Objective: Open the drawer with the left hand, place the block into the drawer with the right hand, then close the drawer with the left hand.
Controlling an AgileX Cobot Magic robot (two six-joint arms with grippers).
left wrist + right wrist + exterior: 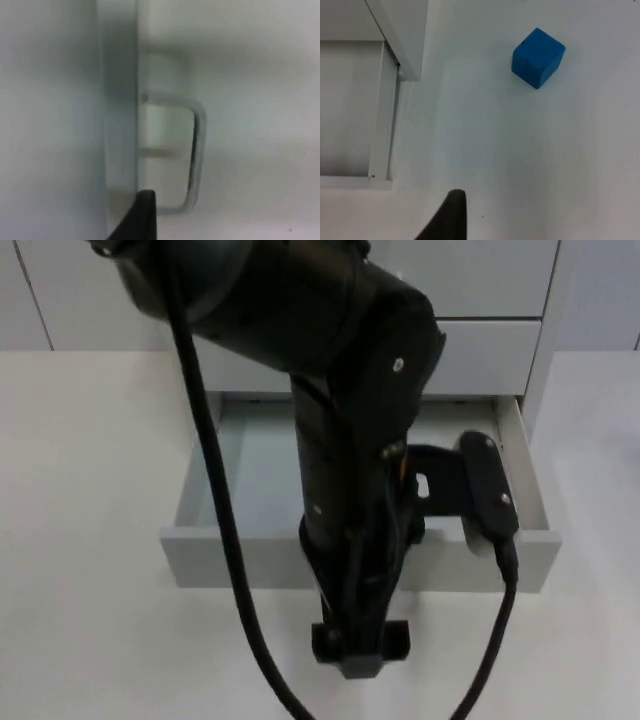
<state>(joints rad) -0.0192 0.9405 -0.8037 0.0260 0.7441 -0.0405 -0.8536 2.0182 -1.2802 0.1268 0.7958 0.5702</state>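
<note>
We see the drawer (238,455) pulled open for the blue block (538,57); the left gripper is open, and the right gripper's finger state we cannot tell.

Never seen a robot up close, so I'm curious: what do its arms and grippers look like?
The left arm is glossy black, built of thick rounded segments with small silver screws. The left gripper, by the handle, and the right gripper, over the table near the block, are black too.
</note>
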